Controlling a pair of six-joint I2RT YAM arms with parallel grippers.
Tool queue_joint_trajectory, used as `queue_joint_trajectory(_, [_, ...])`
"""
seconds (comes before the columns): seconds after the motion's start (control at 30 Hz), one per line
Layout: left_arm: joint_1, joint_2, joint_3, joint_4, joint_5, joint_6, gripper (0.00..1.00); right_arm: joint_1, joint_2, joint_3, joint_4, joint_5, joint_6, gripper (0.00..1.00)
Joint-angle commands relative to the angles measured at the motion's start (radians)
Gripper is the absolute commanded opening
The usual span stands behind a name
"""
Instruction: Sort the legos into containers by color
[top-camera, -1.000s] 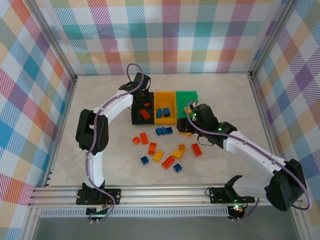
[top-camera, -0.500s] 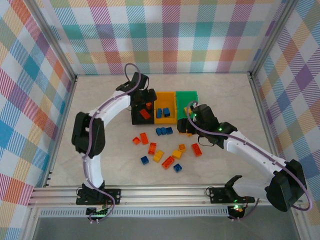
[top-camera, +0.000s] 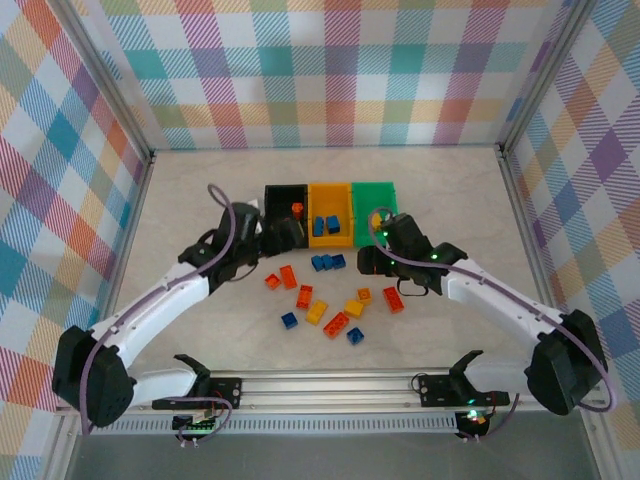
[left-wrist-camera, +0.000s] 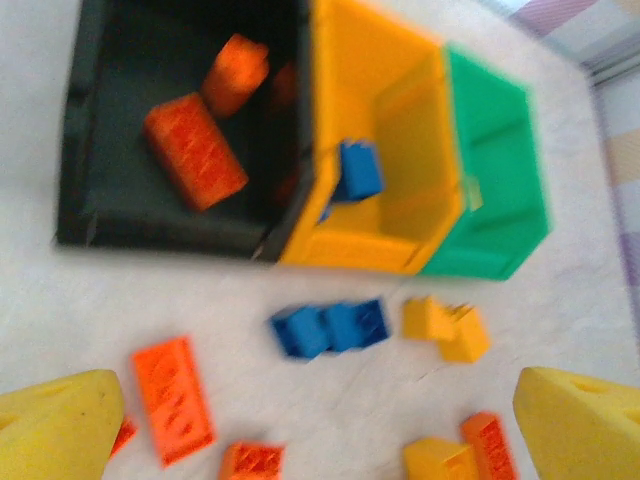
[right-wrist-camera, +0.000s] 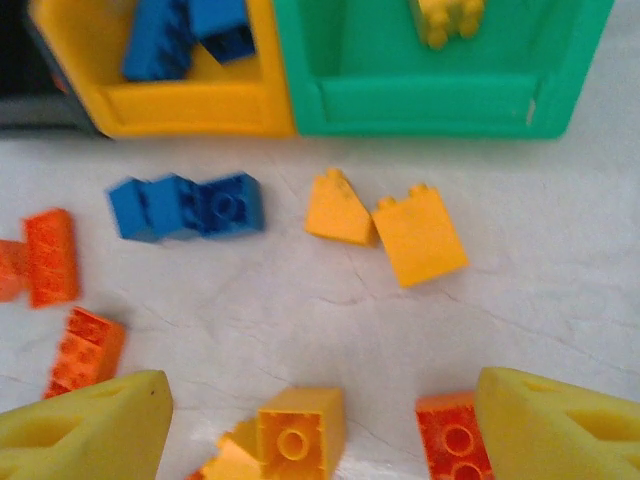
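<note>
"Hovering over the scatter with both sets of jaws spread wide and nothing in either. Is that the picture?"

"That's it. The left gripper (left-wrist-camera: 320, 440) hangs just near and left of the black bin (top-camera: 278, 198), its yellow fingers (left-wrist-camera: 60, 430) far apart and empty. The right gripper (right-wrist-camera: 320, 435) sits near of the green bin (right-wrist-camera: 440, 105), equally wide and gripping nothing, with a loose yellow brick (right-wrist-camera: 296, 428) on the table (top-camera: 450, 180) below the gap."

"How far along is the sorting?"

"Under halfway, I'd judge. Orange-red bricks (left-wrist-camera: 195, 150) lie in the black bin, blue bricks (right-wrist-camera: 175, 35) in the yellow-orange bin (right-wrist-camera: 190, 110), and a binned yellow brick (right-wrist-camera: 440, 18) in the green. A dozen or so legos are left on the table near of the bins: a blue cluster (top-camera: 327, 262), two yellow pieces (right-wrist-camera: 415, 235) just right of it, and orange-red plates (top-camera: 289, 277) further left."

"What does one camera give that another doesn't?"

"The overhead gives the whole spread and both arms, but the green bin's floor is too small to read there. The right wrist camera settles the yellow brick inside. The left wrist view, though blurred, makes out at least two orange-red bricks in the black bin, where the overhead resolves one."
</note>
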Motion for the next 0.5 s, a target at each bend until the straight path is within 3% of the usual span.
queue_joint_trajectory(0.0, [0.001,-0.062,-0.110,0.044,0.023,-0.044,1.00,-0.018,0.072,-0.011,-0.051,0.001,0.008,0.80])
queue_joint_trajectory(0.23, [0.002,-0.094,-0.195,0.054,0.014,-0.066,1.00,-0.046,0.235,0.047,-0.020,-0.051,-0.037,0.73])
queue_joint_trajectory(0.47, [0.004,-0.097,-0.210,0.061,0.018,-0.056,1.00,0.036,0.198,0.017,0.000,-0.110,-0.057,0.80])
